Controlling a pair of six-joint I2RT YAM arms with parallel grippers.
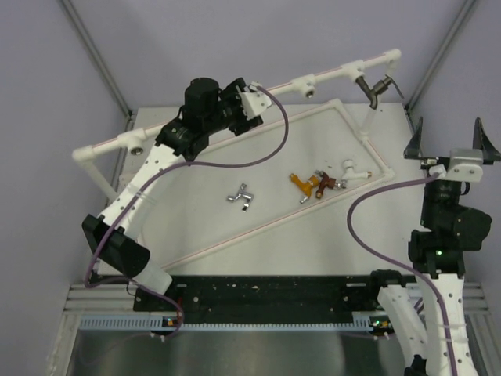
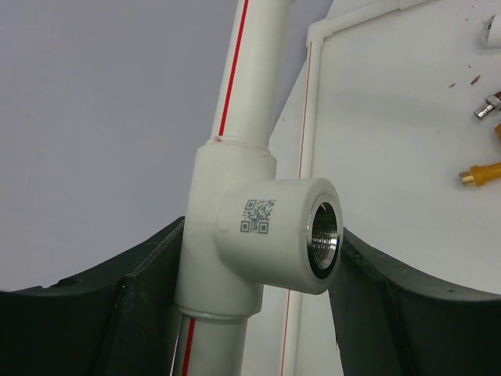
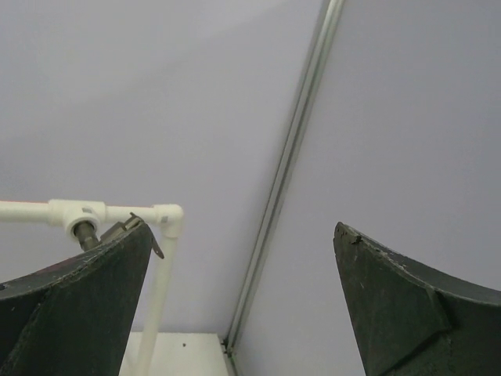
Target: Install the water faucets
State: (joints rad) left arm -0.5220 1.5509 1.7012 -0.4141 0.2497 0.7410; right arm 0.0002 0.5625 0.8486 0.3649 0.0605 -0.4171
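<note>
My left gripper (image 1: pixel 252 98) is up at the raised white pipe rail (image 1: pixel 329 76). Its jaws stand on either side of a white pipe socket (image 2: pixel 266 235) with an empty metal-threaded hole, touching it. The dark grey faucet (image 1: pixel 374 88) sits in the rail's rightmost socket and also shows in the right wrist view (image 3: pixel 125 227). The silver faucet (image 1: pixel 243 196), orange-gold faucet (image 1: pixel 301 186), reddish-brown faucet (image 1: pixel 325 185) and white faucet (image 1: pixel 350 170) lie on the table. My right gripper (image 1: pixel 450 142) is open and empty, held high at the right, pointing at the wall (image 3: pixel 243 235).
The white pipe frame (image 1: pixel 258 227) lies across the table, with its rail raised along the back. Empty sockets sit at the left end (image 1: pixel 137 146) and on the rail (image 1: pixel 305 83). Metal enclosure posts (image 3: pixel 293 157) stand at the back corners.
</note>
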